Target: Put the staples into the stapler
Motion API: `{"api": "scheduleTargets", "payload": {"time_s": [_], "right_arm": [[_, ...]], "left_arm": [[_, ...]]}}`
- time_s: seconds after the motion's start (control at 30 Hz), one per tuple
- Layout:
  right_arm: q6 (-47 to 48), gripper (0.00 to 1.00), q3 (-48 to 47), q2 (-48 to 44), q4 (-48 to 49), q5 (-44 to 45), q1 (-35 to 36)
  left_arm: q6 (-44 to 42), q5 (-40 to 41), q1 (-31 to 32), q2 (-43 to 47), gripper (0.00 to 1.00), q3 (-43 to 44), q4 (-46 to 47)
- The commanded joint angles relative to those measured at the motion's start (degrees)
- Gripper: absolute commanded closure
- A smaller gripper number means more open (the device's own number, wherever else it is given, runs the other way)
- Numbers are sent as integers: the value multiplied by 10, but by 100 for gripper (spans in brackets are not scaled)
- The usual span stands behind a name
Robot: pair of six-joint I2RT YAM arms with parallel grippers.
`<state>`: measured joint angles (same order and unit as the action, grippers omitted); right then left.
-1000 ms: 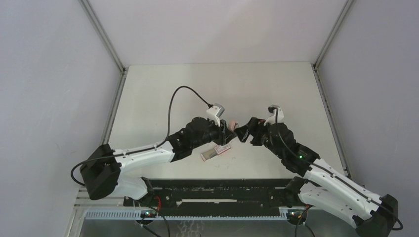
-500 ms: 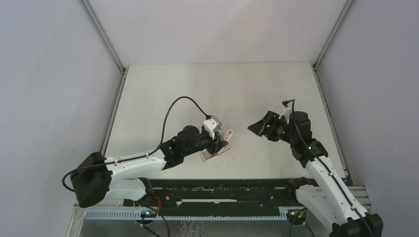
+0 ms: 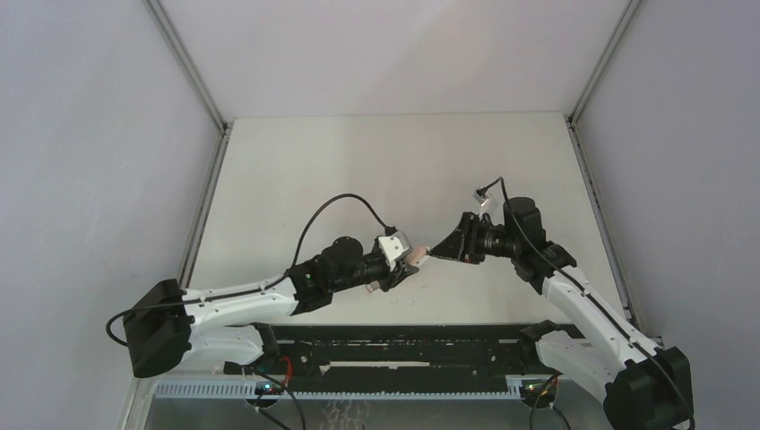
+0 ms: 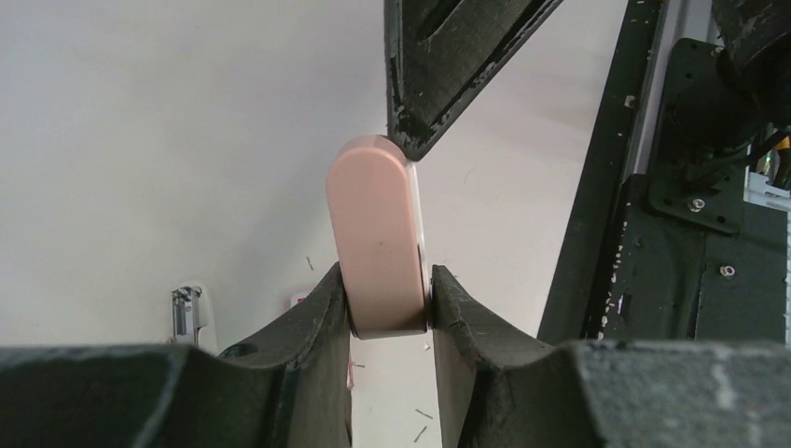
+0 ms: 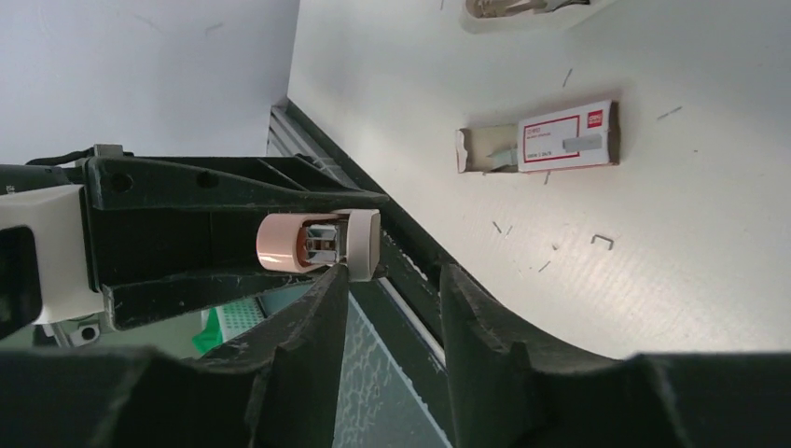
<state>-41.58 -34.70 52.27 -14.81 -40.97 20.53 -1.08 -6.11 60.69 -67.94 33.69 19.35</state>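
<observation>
Firmly, the stapler (image 4: 376, 233) is clamped by the left gripper (image 4: 387, 285); the right gripper (image 3: 436, 250), half-spread and empty, is set at its 3 o'clock end, the staple box (image 5: 550, 140) beyond. The stapler could be twisted loose by a skewed pinch.

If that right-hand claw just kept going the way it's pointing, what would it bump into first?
The pink stapler, almost at once. Its end sits just ahead of the right gripper, clamped in the left gripper. The left wrist view suggests they may be touching, though depth is unclear.
</observation>
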Motion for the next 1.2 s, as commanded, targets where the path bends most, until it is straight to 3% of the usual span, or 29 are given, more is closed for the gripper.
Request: {"api": "scheduleTargets", "payload": {"time_s": [0.0, 0.3, 0.6, 0.7, 0.73, 0.8, 0.83, 0.87, 0.9, 0.93, 1.0, 1.07, 1.17], "right_arm": [[-15, 62, -23, 13, 50, -19, 17], [-16, 77, -22, 26, 56, -19, 25], [-18, 80, -22, 41, 89, -53, 36], [-21, 88, -22, 45, 100, -63, 39], [-22, 97, -22, 45, 101, -66, 39], [-19, 100, -22, 42, 99, -63, 39], [-15, 100, -23, 39, 96, -57, 40], [-8, 100, -22, 34, 90, -46, 39], [0, 100, -22, 26, 83, -25, 40], [9, 100, -21, 18, 78, -7, 40], [24, 100, -12, -3, 77, 41, 41], [41, 100, 3, -27, 81, 111, 48], [70, 100, 26, -57, 97, 238, 78]], "left_arm": [[-31, 4, 10, 23, 100, -6, 23], [-45, 5, 19, 31, 100, -5, 24], [-58, 6, 28, 31, 100, -2, 22], [-58, 10, 29, 29, 100, -2, 22], [-59, 13, 28, 28, 100, -1, 22], [-56, 23, 28, 27, 100, 0, 22], [-51, 32, 28, 28, 96, 0, 21], [-44, 45, 28, 29, 84, 0, 21], [-37, 56, 28, 31, 70, -2, 21], [-29, 67, 28, 35, 47, -3, 22], [-6, 86, 28, 48, 21, -11, 31], [15, 93, 28, 71, 2, -20, 43], [64, 107, 28, 102, 0, -30, 66]]}}
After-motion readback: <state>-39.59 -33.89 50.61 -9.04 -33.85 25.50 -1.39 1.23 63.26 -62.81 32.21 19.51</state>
